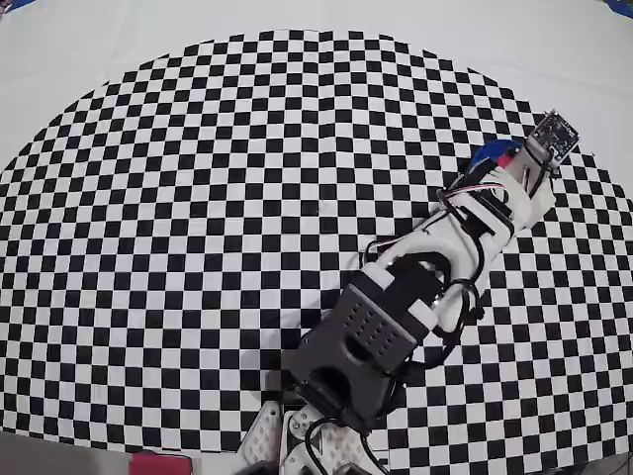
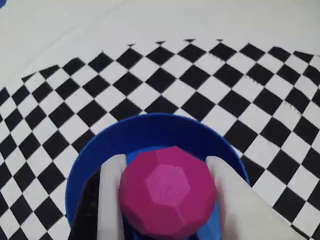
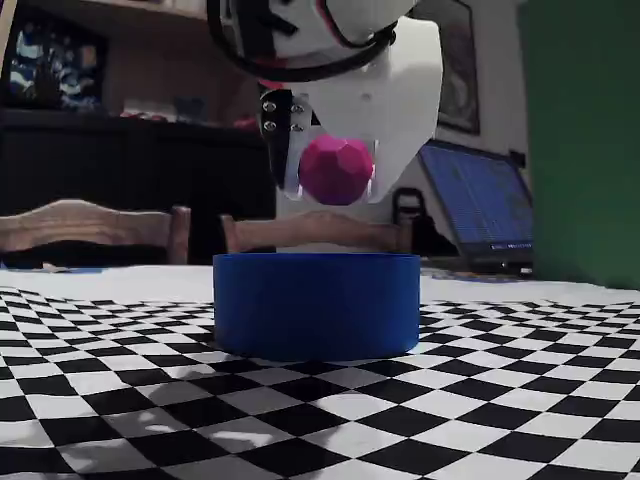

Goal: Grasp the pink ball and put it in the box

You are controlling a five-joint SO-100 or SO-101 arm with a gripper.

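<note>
The pink ball is a faceted magenta sphere held between my gripper's two white fingers. In the fixed view the pink ball hangs in the air, clearly above the rim of the box, a round blue container on the checkered cloth. The wrist view looks down past the ball into the box. From overhead, only a sliver of the box shows at the right, with my gripper over it and the ball mostly hidden.
A black-and-white checkered cloth covers the table, with plain white surface beyond its curved edge. My arm stretches from the bottom centre toward the right. In the fixed view, chairs and a laptop stand behind the table.
</note>
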